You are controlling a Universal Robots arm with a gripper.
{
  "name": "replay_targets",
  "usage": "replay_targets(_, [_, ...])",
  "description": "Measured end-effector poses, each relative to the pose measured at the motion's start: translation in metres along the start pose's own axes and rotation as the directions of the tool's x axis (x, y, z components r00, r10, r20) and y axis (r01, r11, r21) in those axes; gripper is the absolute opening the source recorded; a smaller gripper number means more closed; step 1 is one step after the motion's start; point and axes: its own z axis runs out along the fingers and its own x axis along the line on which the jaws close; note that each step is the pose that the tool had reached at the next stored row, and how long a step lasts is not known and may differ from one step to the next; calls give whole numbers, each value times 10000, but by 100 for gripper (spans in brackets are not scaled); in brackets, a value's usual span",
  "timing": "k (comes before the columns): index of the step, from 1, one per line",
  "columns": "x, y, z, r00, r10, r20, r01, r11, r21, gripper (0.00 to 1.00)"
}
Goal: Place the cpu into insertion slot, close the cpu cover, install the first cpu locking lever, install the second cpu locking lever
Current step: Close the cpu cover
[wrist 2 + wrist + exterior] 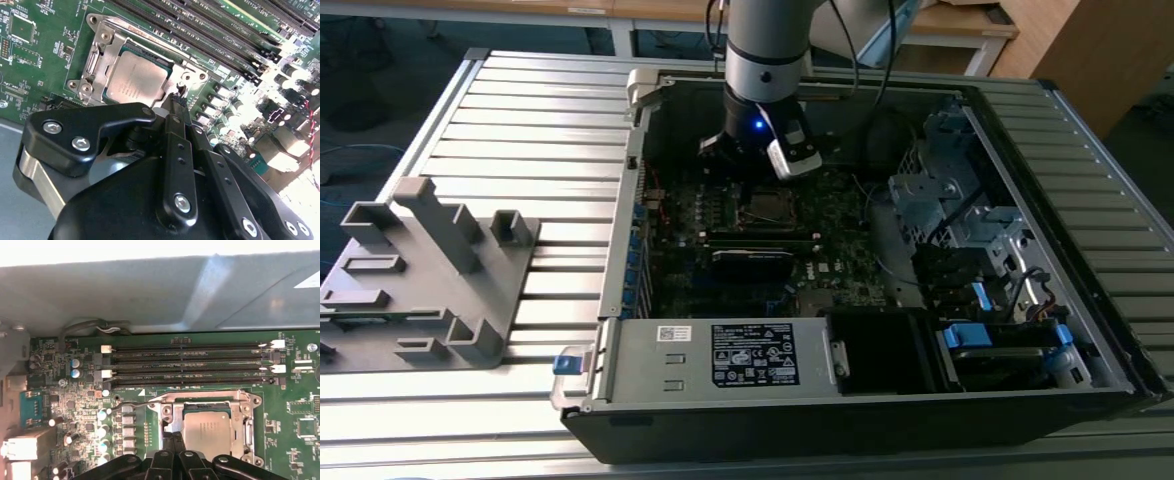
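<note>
I'm watching the dull silver square cpu (134, 80) sitting flat in the insertion slot (82, 86) under the shiny windowed cpu cover (245, 425), on the green motherboard (45, 60), black gripper (175, 102) fingers pinching together at the socket's edge.

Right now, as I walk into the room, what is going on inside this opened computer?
A grey robot arm reaches down into the open black computer case. Its black end effector is at one edge of the square, silver-rimmed insertion slot on the green motherboard. The flat, silver-grey square cpu already lies in that slot, and the thin silver metal cpu cover lies down around it as a frame.
</note>
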Motion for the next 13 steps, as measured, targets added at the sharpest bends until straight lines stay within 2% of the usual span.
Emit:
replay_targets(4, [3, 0, 0, 10000, -1, 5, 1, 10000, -2, 11])
replay_targets(5, [8, -1, -1, 10000, -4, 23, 4, 10000, -1, 11])
replay_targets(6, [12, -2, -1, 10000, -8, 87, 8, 10000, -3, 11])
replay_targets(9, [15, -6, 3, 9989, -17, 459, 18, 10000, -30, 11])
replay_targets(10, [15, -6, 4, 9986, -17, 528, 19, 10000, -35, 11])
replay_targets(13, [-9, -5, 3, 9986, -19, 534, 20, 10000, -32, 11])
